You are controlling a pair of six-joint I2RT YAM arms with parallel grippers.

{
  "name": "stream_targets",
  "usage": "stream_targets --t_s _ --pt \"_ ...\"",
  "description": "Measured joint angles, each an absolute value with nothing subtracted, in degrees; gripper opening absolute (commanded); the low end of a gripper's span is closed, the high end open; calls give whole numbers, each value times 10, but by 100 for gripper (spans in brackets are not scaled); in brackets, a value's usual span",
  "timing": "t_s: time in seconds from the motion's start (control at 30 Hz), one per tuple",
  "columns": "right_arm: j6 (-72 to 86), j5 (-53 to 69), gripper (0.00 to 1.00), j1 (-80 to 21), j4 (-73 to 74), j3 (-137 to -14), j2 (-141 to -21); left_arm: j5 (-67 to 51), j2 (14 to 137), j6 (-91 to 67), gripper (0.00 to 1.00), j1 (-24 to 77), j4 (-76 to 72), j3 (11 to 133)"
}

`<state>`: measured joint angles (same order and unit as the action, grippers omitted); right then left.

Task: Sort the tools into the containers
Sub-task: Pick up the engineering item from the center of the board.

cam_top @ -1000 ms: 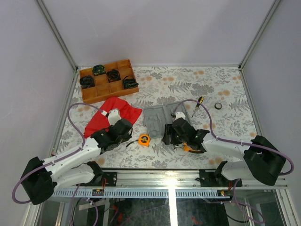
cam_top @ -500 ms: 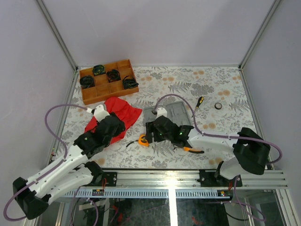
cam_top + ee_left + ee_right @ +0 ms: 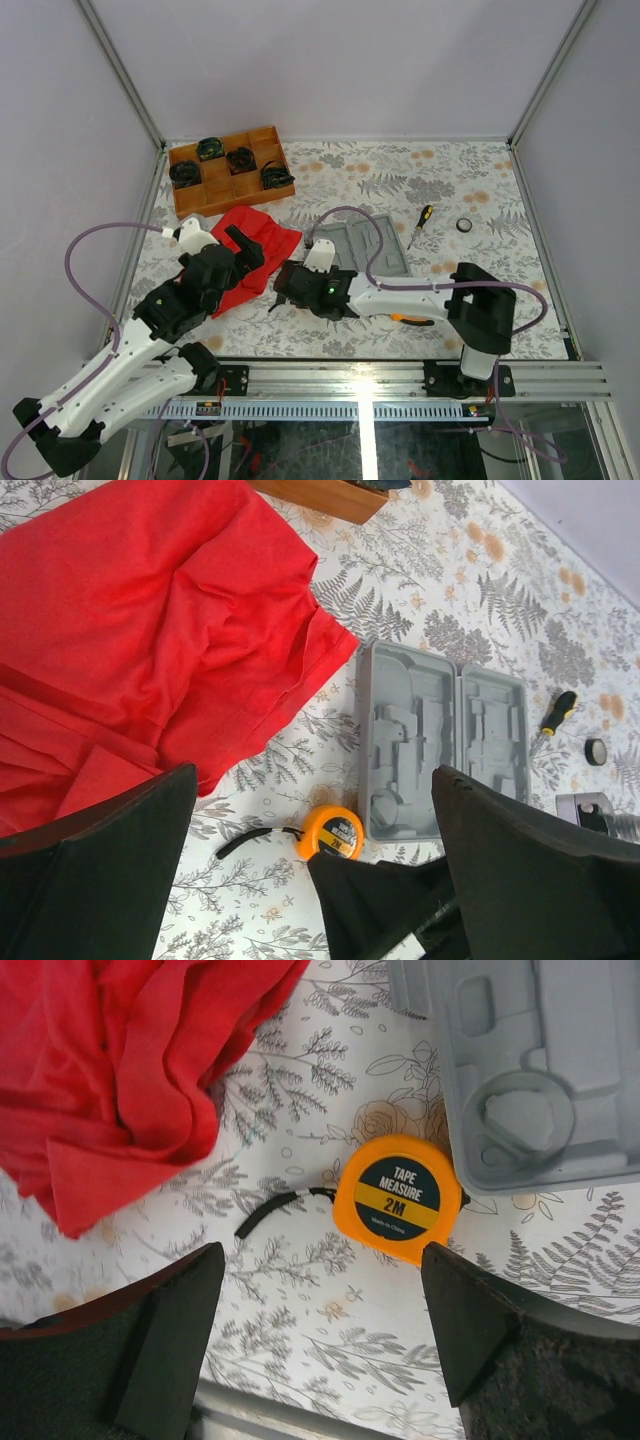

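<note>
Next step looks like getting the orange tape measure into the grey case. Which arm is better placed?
Right, probably. The right gripper hangs open just above the tape measure, with the grey case right beside it. The left gripper, also open, sits over the red cloth, farther off.

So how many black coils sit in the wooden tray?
4 coils in the tray: one at the back, one in the middle, one at the left, one at the right. None seems hidden.
</note>
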<state>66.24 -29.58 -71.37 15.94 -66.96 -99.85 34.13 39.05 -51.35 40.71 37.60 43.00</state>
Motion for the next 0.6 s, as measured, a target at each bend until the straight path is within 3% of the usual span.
stream_targets --t_s 0.27,0.6 --pt "792 -324 85 -716 299 -789 -1095 338 432 -492 100 407 423 473" --pt "846 -339 85 -716 376 -823 -1136 350 442 -468 100 392 474 502"
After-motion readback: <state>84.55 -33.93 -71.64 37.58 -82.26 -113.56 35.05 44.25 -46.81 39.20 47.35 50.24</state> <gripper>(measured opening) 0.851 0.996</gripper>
